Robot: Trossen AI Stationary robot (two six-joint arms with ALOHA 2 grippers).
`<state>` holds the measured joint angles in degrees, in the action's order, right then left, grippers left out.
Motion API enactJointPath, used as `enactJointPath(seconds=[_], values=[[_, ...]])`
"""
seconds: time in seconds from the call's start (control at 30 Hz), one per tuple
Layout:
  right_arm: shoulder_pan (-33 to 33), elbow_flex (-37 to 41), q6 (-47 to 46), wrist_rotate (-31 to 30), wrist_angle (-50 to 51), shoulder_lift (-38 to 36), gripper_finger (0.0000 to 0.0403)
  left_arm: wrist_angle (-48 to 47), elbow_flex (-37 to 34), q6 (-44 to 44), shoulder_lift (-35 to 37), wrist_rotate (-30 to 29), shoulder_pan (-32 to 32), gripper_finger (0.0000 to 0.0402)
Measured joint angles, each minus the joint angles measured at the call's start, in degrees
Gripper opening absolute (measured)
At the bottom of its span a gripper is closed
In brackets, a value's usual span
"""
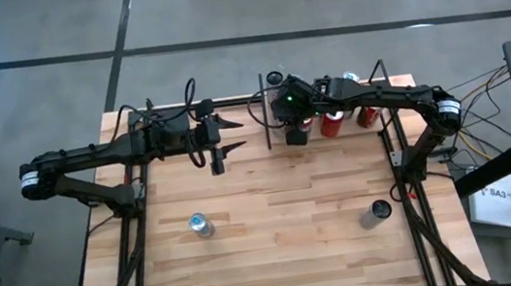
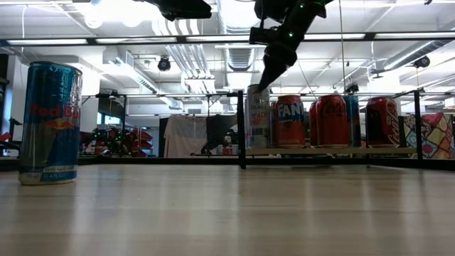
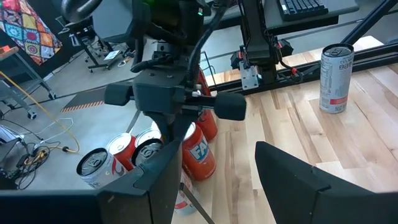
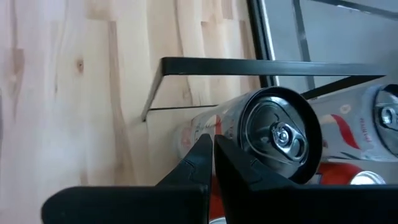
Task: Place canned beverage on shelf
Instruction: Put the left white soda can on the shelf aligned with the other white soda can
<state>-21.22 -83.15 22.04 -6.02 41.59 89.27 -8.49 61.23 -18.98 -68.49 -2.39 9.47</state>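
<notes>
Fluorescent ceiling lights [image 2: 99, 13] are glowing over pale ducts [image 2: 190, 60] running across the ceiling. A grey floor [image 1: 219, 6] is stretching around the table, crossed by dark lines, and a patchwork quilt [image 3: 25, 28] is hanging nearby.

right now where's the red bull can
In the high view the Red Bull can stands upright on the table's near-left part, alone, well clear of the shelf at the far edge.

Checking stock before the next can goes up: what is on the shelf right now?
Upright cans in a row on the shelf: a pale can under the shut right gripper, an orange Fanta can and red cans. Any behind are hidden.
</notes>
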Motion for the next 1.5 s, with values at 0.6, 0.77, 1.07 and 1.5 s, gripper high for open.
enactJointPath(seconds=[0.6,0.77,1.07,1.5], values=[[-0.84,0.0,-1.05,-0.07,-1.41,-0.02,0.0009,-0.02,0.0,0.02,-0.02,0.0,0.0,0.019],[-0.82,0.0,-1.01,-0.07,-1.46,-0.03,0.0009,-0.02,0.0,0.02,-0.02,0.0,0.0,0.019],[-0.95,-0.02,-0.45,-0.09,-2.65,-0.04,0.0009,-0.02,0.0,0.0,-0.02,0.0,-0.02,0.019],[-0.93,-0.02,-0.98,-0.4,-4.43,-0.04,0.0009,0.51,0.02,0.42,-1.64,0.0,-0.01,0.019]])
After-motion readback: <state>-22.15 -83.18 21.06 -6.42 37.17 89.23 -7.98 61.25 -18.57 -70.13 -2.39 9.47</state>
